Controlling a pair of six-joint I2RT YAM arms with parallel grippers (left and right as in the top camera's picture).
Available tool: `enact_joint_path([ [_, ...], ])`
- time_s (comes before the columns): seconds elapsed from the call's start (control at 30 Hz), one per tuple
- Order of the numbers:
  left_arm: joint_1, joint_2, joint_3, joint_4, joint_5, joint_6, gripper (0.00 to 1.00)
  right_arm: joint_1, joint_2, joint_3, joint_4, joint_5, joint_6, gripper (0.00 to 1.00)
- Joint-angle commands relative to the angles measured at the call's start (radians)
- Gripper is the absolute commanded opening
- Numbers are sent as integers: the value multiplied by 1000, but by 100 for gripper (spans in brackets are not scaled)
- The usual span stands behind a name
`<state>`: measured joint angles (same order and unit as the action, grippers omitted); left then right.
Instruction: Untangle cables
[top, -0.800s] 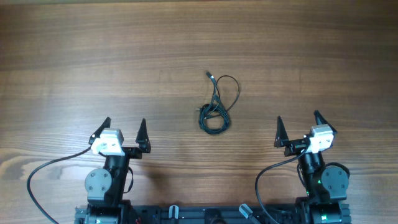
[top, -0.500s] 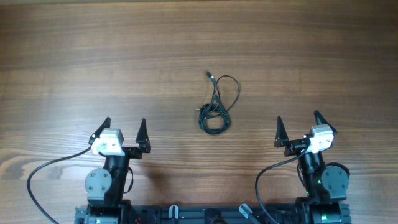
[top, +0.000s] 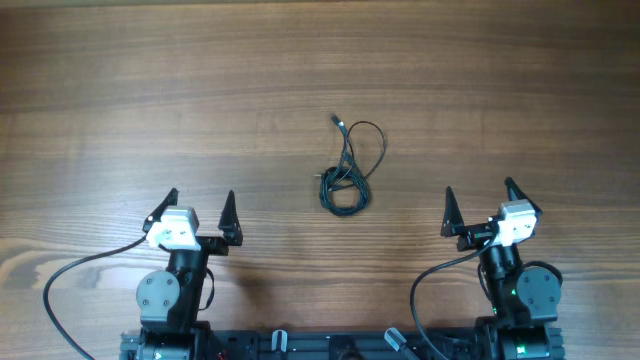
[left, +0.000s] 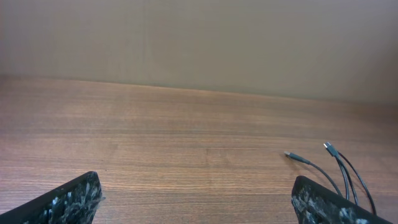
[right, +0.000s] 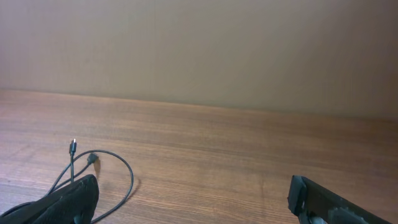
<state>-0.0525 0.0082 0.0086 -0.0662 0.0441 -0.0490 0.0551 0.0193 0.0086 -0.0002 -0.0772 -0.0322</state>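
Wooden table (top: 120, 80) fills the overhead view; left gripper (top: 200, 195) sits near the front edge, fingers spread wide, holding nothing; right gripper (top: 478, 188) likewise spread and empty; cables (top: 345, 180) lie in a small tangled bundle mid-table, between and ahead of both grippers, touching neither.

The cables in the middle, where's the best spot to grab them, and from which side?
Probably the free plug end at the far tip of the cables, from straight above: it lies flat, clear of the dense coil, so jaws can straddle a single strand.
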Motion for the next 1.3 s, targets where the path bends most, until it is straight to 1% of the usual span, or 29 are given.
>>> enact_joint_path([
  [0.0, -4, 1, -3, -7, 12, 16, 100, -2, -16, -3, 2, 10, -18, 100],
  [0.53, -4, 1, -3, -7, 13, 15, 100, -2, -16, -3, 2, 10, -18, 100],
  [0.57, -4, 1, -3, -6, 21, -2, 100, -2, -16, -3, 2, 10, -18, 100],
  [0.63, -4, 1, -3, -1, 56, -97, 100, -2, -16, -3, 2, 10, -18, 100],
  [0.7, -4, 1, -3, 0, 79, -156, 100, -2, -16, -3, 2, 10, -18, 100],
  [0.83, -4, 1, -3, 3, 79, -257, 100, -2, -16, -3, 2, 10, -18, 100],
  [0.9, -4, 1, -3, 3, 84, -354, 100, -2, -16, -3, 2, 10, -18, 100],
  [0.93, -4, 1, -3, 8, 96, -381, 100, -2, -16, -3, 2, 10, -17, 100],
  [1.13, -4, 1, -1, 16, 210, -382, 100, -2, -16, -3, 2, 10, -18, 100],
  [1.27, -4, 23, 47, -63, 253, -416, 100, -2, -16, -3, 2, 10, -17, 100],
])
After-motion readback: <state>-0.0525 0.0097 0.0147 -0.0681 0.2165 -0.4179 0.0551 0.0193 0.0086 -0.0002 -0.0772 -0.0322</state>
